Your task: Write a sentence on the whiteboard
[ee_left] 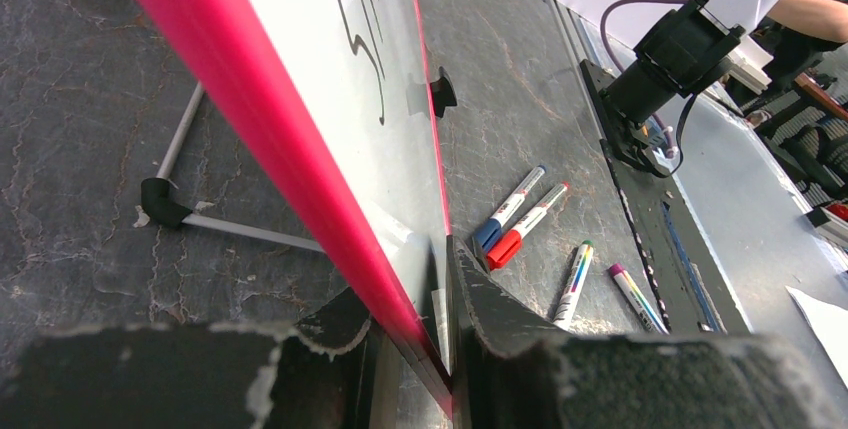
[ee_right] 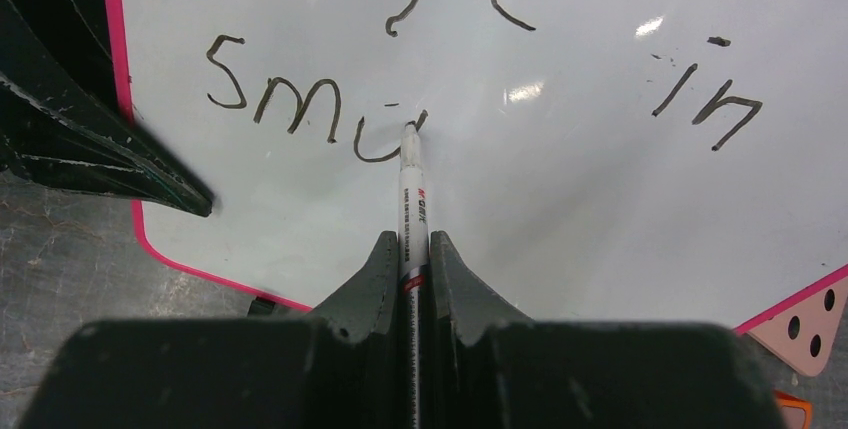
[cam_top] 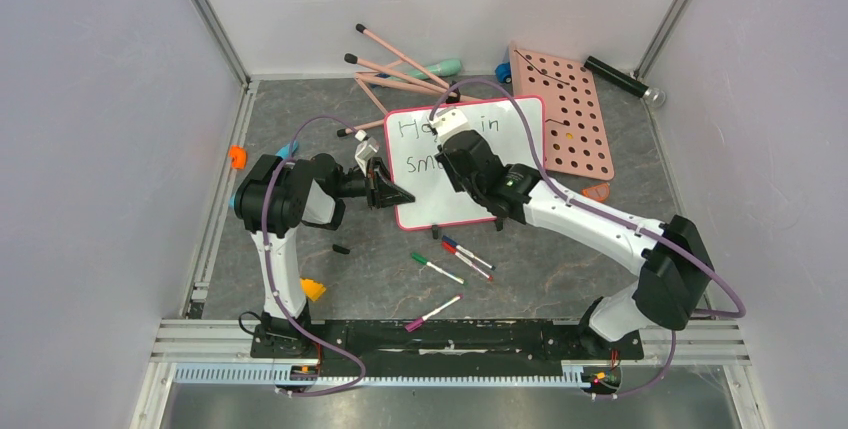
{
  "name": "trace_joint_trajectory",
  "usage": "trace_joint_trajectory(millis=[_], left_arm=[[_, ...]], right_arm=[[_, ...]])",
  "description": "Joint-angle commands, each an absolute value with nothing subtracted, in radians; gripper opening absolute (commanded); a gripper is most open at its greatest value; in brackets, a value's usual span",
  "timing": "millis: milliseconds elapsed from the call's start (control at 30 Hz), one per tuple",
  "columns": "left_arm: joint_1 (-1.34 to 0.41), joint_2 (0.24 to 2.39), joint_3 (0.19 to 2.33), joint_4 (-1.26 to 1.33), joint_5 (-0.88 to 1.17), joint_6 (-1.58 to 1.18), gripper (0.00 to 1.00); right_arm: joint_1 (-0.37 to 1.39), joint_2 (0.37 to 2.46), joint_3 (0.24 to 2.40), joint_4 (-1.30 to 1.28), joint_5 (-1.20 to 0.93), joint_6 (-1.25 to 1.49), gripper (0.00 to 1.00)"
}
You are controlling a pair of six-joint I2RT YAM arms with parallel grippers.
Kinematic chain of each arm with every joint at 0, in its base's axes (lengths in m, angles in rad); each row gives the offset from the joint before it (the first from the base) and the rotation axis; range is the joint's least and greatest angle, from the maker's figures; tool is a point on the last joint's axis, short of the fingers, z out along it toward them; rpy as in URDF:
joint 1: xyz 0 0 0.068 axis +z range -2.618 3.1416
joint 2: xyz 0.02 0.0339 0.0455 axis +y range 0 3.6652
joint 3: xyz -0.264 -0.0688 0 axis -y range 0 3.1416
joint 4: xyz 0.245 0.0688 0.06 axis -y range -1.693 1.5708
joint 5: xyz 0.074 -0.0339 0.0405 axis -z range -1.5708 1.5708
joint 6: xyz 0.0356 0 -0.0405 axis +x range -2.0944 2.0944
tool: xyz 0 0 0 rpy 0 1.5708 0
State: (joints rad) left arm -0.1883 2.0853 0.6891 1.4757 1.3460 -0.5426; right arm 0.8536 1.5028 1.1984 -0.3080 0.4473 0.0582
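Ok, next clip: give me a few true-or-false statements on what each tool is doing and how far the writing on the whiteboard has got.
1. The right tool grips a marker whose tip touches the whiteboard. True.
2. The left tool hangs clear of the whiteboard. False: its jaws are closed on the board's pink rim at its left edge.
3. The sentence has its second line complete. False: under "Hope in" stand only "sm" and part of a further letter.
4. Four loose markers lie on the table in front of the whiteboard. True.
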Motion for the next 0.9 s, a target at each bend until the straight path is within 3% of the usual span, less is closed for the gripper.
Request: trace_joint_trajectory(millis=[0, 867], left_arm=[[-0.201, 2.105, 0.699, 1.557, 1.414, -0.461, 0.2], [-0.201, 2.104, 0.698, 1.557, 1.413, -0.463, 0.2]], right_arm=[[0.849, 1.511, 1.246, -0.275, 0.473, 0.043, 0.0], [0.848, 1.519, 1.211, -0.3, 0.348, 0.029, 0.0]])
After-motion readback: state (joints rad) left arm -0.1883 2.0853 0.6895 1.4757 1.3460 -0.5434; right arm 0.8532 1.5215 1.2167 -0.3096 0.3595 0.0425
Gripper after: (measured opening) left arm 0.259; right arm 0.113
